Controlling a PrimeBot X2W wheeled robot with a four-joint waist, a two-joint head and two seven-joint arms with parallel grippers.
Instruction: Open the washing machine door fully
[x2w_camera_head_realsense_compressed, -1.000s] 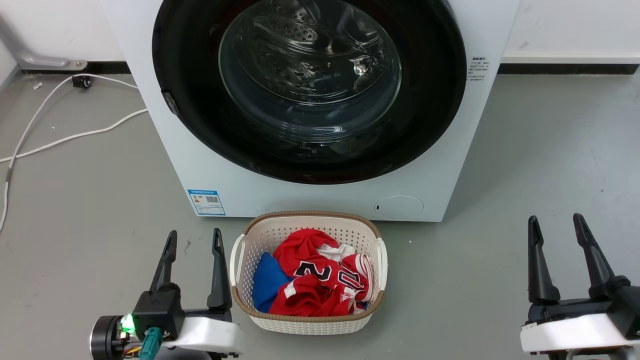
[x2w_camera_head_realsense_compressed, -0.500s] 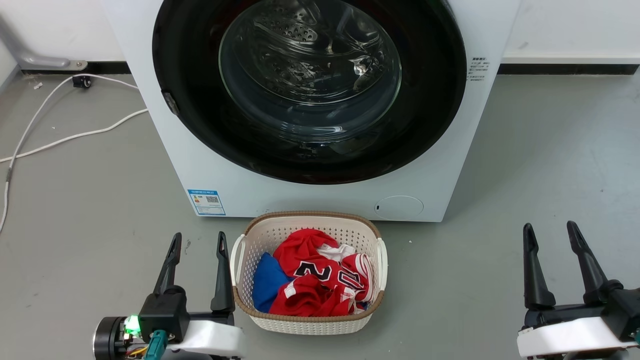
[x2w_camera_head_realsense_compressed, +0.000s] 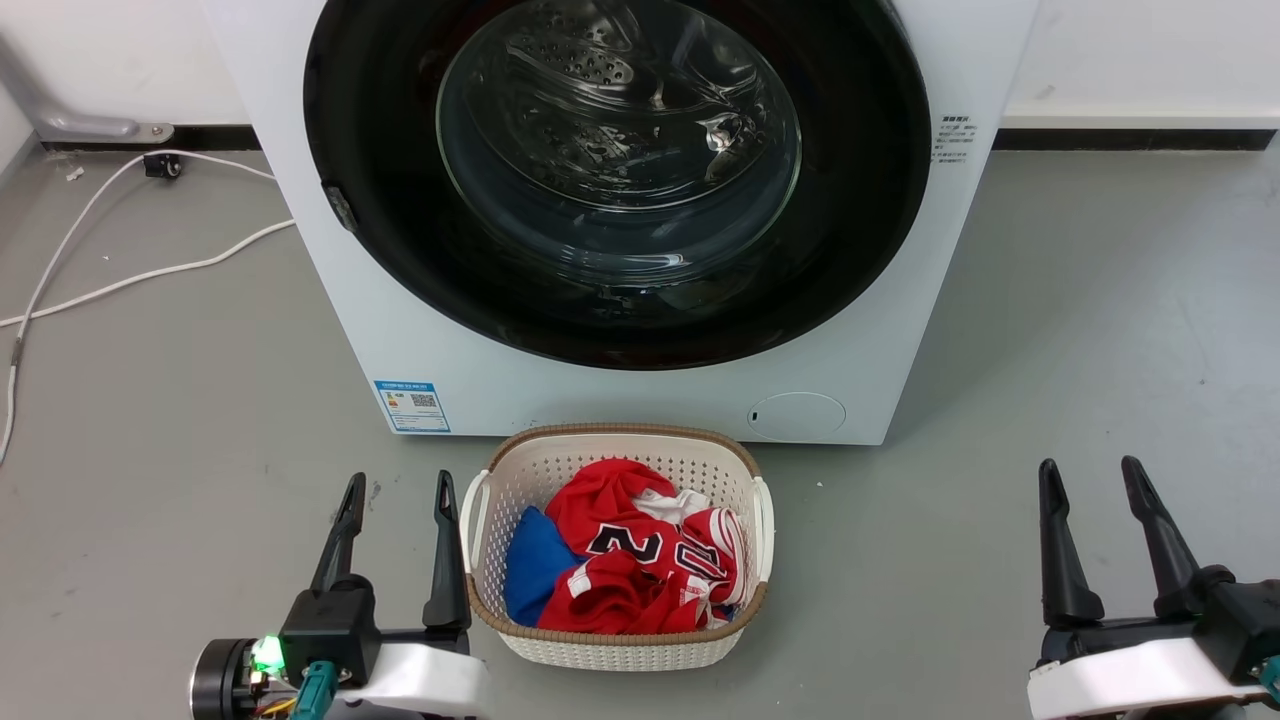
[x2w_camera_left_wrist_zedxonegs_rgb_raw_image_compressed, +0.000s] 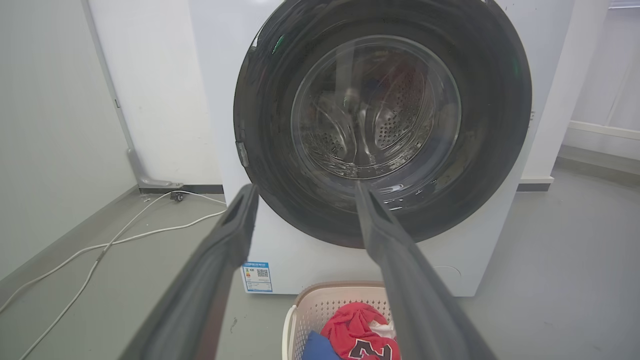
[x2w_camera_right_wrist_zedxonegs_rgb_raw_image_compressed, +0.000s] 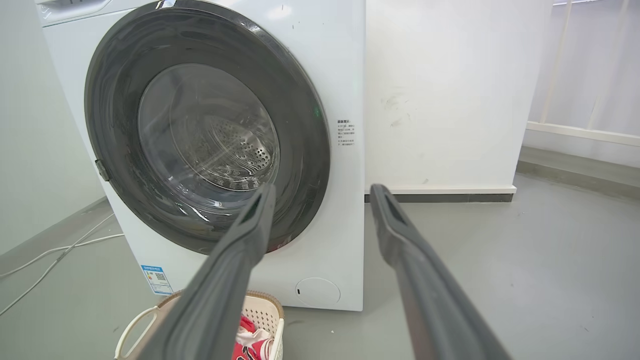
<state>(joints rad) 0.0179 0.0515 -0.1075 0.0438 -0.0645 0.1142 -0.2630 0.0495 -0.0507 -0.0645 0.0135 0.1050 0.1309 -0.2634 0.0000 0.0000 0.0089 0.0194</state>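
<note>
Both arms sit low, well short of the washing machine (x2w_camera_head_realsense_compressed: 560, 395). The left gripper (x2w_camera_head_realsense_compressed: 399, 480) has its two dark fingers spread with nothing between them, and the right gripper (x2w_camera_head_realsense_compressed: 1088, 465) is just as wide and just as empty.

Ahead of both and above their fingertips, the washing machine door (x2w_camera_head_realsense_compressed: 860, 250) lies shut, flush against the white front. The perforated drum shows through its glass bowl. A small dark piece (x2w_camera_head_realsense_compressed: 340, 205) on the rim, on the left gripper's side, may be the catch, though it is too small to tell.

Just beside the left gripper's inner finger stands a white laundry basket (x2w_camera_head_realsense_compressed: 620, 432) holding a red jersey (x2w_camera_head_realsense_compressed: 640, 560) and something blue (x2w_camera_head_realsense_compressed: 535, 570). The basket is well apart from the right gripper. A blue label (x2w_camera_head_realsense_compressed: 412, 405) is straight ahead of the left fingertips. A white cable (x2w_camera_head_realsense_compressed: 150, 270) trails over the floor out to that gripper's outer side.
</note>
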